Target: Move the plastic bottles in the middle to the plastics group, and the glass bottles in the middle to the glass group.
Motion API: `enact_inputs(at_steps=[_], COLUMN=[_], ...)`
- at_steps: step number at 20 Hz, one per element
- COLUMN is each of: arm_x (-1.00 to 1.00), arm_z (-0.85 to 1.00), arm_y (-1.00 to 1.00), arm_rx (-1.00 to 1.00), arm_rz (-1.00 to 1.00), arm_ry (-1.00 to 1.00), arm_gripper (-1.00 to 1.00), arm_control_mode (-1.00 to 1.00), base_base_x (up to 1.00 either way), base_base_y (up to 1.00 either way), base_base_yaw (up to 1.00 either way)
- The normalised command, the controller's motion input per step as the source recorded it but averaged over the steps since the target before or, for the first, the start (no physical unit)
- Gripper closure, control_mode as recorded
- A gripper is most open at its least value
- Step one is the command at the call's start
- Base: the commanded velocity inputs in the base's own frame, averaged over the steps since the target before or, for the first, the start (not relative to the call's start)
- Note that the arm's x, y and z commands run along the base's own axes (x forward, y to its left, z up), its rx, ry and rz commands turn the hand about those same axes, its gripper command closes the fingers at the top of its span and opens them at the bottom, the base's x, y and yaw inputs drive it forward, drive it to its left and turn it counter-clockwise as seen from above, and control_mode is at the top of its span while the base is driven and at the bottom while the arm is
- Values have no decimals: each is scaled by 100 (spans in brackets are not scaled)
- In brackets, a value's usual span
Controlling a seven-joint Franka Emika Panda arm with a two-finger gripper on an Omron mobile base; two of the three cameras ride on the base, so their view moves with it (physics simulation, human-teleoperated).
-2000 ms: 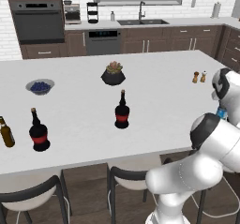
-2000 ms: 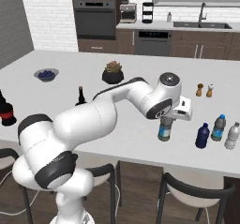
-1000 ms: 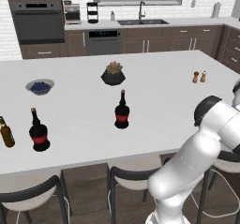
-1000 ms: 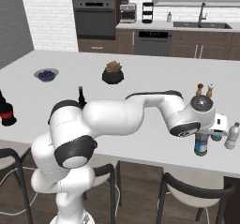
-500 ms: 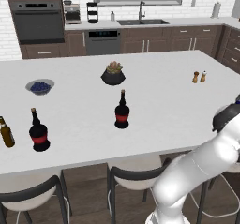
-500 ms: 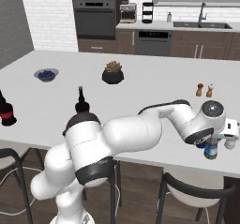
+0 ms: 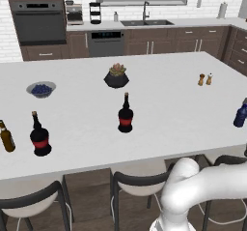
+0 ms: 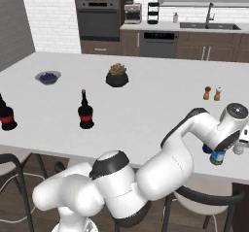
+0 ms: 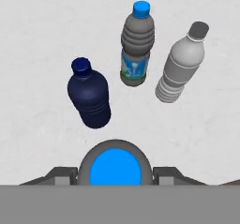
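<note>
Clamped in the end effector (image 9: 114, 175): a blue-capped bottle (image 9: 115, 164), fingers (image 9: 61, 174) narrow against its grey shoulder on either side. Long axis vertical, cap pointing straight up at the hand camera, so seen as a bright blue disc ringed in grey. Seen from the right base under the hand, low over the near right corner of the table (image 8: 146, 105); cannot tell whether resting on it or just above.

Just beyond it, three more small bottles, all upright, caps up, close together but apart:
- dark blue bottle (image 9: 89, 99), solid navy, ribbed body, nearest the held one
- labelled bottle (image 9: 137, 45), clear grey, blue cap, blue-green label band
- pale bottle (image 9: 180, 68), light grey, ribbed base, grey cap, beside the labelled one

Mid-table, well apart from these: a black bottle (image 7: 125, 116), upright, squat round body, red band, slim neck, dark top. Far left: a twin bottle (image 7: 40, 137) beside a slimmer amber bottle (image 7: 6, 137), both upright.
</note>
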Motion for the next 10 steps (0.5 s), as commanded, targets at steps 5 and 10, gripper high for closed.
enact_inputs(at_steps=[5,10], arm_x=[3,2], arm_z=[-19,-21], arm_y=[0,-9], arm_rx=[6,0], arm_rz=[0,0], arm_ry=[-1,-13], arm_gripper=[100,100], arm_control_mode=[-100,-100], base_base_x=[0,0], base_base_y=[0,0], base_base_yaw=[0,0])
